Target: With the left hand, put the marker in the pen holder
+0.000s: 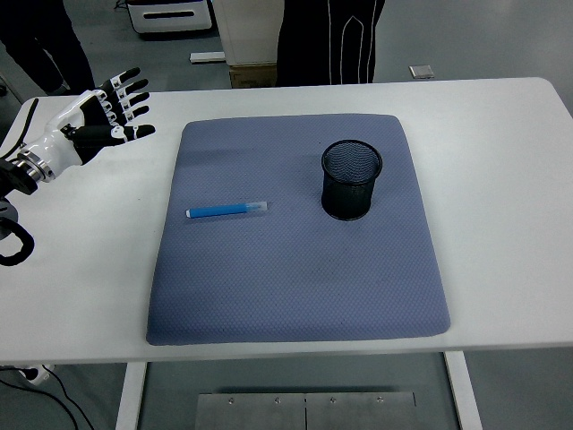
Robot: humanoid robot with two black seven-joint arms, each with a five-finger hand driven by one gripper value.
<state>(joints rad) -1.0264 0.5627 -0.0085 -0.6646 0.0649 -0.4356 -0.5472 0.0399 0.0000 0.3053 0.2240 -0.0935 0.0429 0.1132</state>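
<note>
A blue marker with a clear cap (226, 211) lies flat on the grey-blue padded mat (295, 296), toward its left edge. The black mesh pen holder (351, 180) stands upright right of it. By the white tabletop's (501, 179) far-left corner, the left hand (100, 120) hovers, fingers spread, empty.

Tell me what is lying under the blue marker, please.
The marker lies flat on the blue-grey mat, which rests on the white table. The table surface directly beneath the mat is covered, so it cannot be seen.
</note>
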